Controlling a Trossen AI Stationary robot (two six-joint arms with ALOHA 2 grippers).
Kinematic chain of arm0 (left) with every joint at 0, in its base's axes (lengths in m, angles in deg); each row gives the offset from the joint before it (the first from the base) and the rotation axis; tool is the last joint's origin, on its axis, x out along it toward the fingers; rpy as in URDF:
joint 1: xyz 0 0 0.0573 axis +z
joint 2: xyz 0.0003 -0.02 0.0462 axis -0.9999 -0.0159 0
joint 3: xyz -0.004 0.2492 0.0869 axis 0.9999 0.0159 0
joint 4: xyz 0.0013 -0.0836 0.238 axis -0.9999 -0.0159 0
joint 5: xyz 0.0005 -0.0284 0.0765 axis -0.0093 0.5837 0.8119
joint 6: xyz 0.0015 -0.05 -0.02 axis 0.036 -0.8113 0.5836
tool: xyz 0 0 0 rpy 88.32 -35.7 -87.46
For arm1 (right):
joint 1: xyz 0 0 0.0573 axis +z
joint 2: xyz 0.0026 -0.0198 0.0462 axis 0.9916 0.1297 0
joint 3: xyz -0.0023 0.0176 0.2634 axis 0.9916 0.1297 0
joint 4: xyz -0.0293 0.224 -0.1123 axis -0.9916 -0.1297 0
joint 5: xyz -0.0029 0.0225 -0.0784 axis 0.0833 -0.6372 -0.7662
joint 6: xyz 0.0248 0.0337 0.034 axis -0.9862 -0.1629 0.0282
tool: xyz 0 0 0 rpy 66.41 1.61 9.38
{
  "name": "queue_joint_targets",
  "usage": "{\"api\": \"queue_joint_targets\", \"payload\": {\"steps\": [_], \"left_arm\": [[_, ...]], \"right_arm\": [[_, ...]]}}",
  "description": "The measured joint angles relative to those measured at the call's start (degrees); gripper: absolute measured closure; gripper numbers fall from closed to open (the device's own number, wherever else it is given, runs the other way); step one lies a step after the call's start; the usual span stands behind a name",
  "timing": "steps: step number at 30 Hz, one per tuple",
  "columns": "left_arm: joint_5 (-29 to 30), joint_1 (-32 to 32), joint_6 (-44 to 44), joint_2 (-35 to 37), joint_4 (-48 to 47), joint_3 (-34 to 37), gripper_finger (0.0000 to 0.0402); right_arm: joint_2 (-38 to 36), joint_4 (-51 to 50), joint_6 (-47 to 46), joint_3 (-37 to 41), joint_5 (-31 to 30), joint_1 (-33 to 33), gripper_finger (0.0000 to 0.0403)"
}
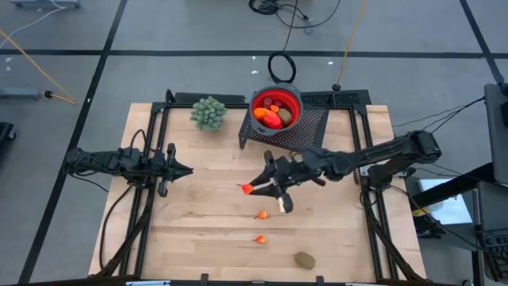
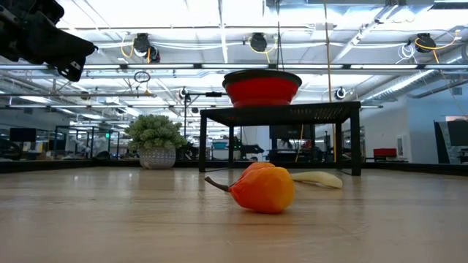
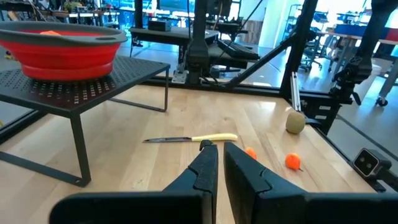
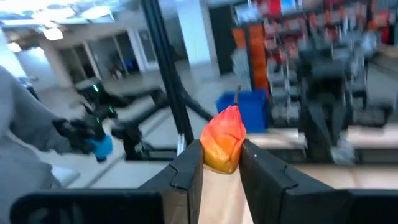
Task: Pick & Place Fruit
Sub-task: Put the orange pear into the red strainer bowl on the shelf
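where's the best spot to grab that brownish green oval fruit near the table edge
Probably across the narrow middle of the brownish-green oval fruit, coming straight down from above. It lies on its side on the table with nothing touching it, so the fingers fit on either side.

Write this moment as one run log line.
right gripper: holding small orange fruit | left gripper: idle, shut | red bowl: holds fruit

Motion blur smears the room behind the right claw [image 4: 221,163] in its wrist view, and the lower part of the orange fruit [image 4: 224,138] sinks out of sight between the dark fingers. From above, the fruit heaped in the red bowl [image 1: 295,101] overlap and won't separate cleanly. The low view crops the left claw [image 2: 44,36] at the corner.
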Motion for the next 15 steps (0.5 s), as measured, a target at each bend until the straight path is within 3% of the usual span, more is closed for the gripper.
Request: {"api": "queue_joint_targets", "payload": {"steps": [11,15], "left_arm": [[0.0,0.0,0.0,0.0,-0.9,0.0,0.0376],[0.0,0.0,-0.1,0.0,-0.9,0.0,0.0376]], "right_arm": [[-0.8,14.3,9.0,0.0,11.1,0.0,0.0316],[-0.8,16.7,16.9,0.0,11.4,0.0,0.0316]]}}
